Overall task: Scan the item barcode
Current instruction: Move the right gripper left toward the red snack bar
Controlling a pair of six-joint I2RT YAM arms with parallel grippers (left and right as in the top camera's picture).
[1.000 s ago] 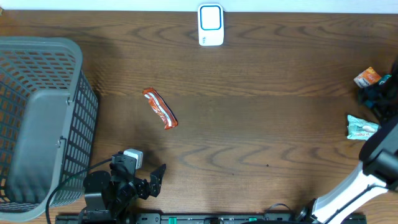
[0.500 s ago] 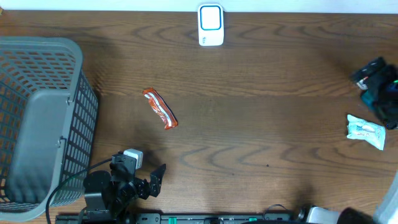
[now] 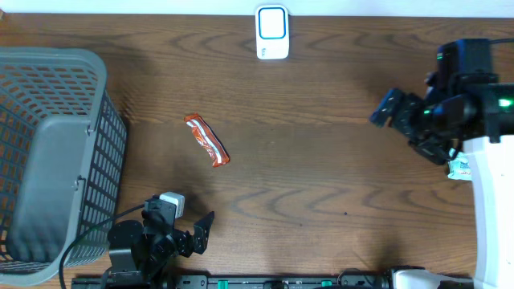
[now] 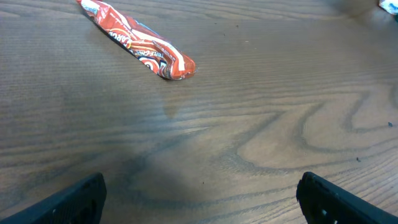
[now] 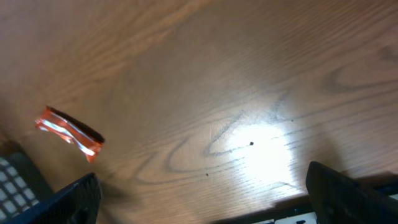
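Both left fingers (image 4: pixel 68 202) and right fingers (image 5: pixel 65 202) spread wide, empty, red wrapper (image 3: pixel 207 140) mid-table, pale packet (image 3: pixel 458 168) part-hidden under right arm (image 3: pixel 491 209)

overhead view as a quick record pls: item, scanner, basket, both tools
item: red snack wrapper, lying flat on the table, left of centre, nothing touching it
scanner: white with a blue face, at the far edge
basket: grey, left side
left tool: open, at the near edge, empty
right tool: open, over the right side, empty
teal packet: right side, partly hidden
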